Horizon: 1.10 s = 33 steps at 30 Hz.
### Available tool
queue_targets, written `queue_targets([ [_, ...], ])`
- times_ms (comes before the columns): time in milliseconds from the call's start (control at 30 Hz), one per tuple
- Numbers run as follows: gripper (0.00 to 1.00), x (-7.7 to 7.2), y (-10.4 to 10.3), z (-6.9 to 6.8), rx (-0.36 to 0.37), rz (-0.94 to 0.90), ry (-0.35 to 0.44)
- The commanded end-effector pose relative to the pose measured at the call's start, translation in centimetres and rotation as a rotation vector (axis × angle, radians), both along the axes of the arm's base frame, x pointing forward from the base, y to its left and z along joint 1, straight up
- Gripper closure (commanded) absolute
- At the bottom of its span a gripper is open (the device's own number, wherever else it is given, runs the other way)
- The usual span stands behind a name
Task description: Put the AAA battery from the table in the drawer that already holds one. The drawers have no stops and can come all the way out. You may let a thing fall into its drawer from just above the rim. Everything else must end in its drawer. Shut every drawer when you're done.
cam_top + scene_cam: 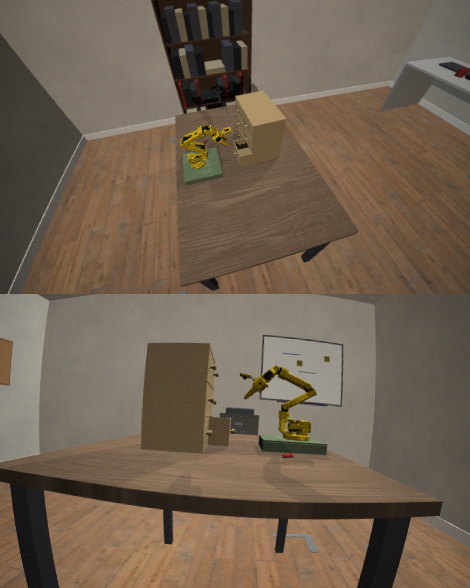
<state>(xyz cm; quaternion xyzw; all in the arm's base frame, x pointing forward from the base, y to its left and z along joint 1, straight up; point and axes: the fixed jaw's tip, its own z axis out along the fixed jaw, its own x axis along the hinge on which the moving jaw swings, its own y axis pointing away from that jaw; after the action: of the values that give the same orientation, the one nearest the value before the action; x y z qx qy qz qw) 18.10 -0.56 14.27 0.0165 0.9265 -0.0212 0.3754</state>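
Note:
A tan drawer cabinet (260,127) stands on the table, also in the exterior view (177,396). Its bottom drawer (243,148) is pulled partly out, seen too in the exterior view (219,431); the upper drawers are shut. I cannot see inside the open drawer. A small red battery-like thing (287,455) lies on the table in front of the arm's green base (292,444). My yellow gripper (243,384) is raised in the air in front of the upper drawer knobs, apart from them, also in the top view (227,132). Its jaws stand wide open and hold nothing.
The green base (202,167) sits left of the cabinet. A bookshelf (205,50) stands behind the table and a white desk (430,75) is at the far right. A whiteboard (302,369) hangs on the wall behind the arm.

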Motion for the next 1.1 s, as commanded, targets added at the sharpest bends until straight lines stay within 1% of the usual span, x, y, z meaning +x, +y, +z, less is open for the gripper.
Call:
queue_targets([
  [0,0.79,0.2,-0.2,0.3,0.005,-0.013,-0.015],
  [333,0.79,0.2,-0.2,0.3,0.005,-0.013,-0.015],
  [733,0.79,-3.1,0.0,-5.1,0.017,-0.012,0.247],
  [900,0.79,-3.1,0.0,-5.1,0.017,-0.012,0.247],
  [1067,0.79,-2.2,-0.1,-4.4,0.013,-0.012,0.174],
])
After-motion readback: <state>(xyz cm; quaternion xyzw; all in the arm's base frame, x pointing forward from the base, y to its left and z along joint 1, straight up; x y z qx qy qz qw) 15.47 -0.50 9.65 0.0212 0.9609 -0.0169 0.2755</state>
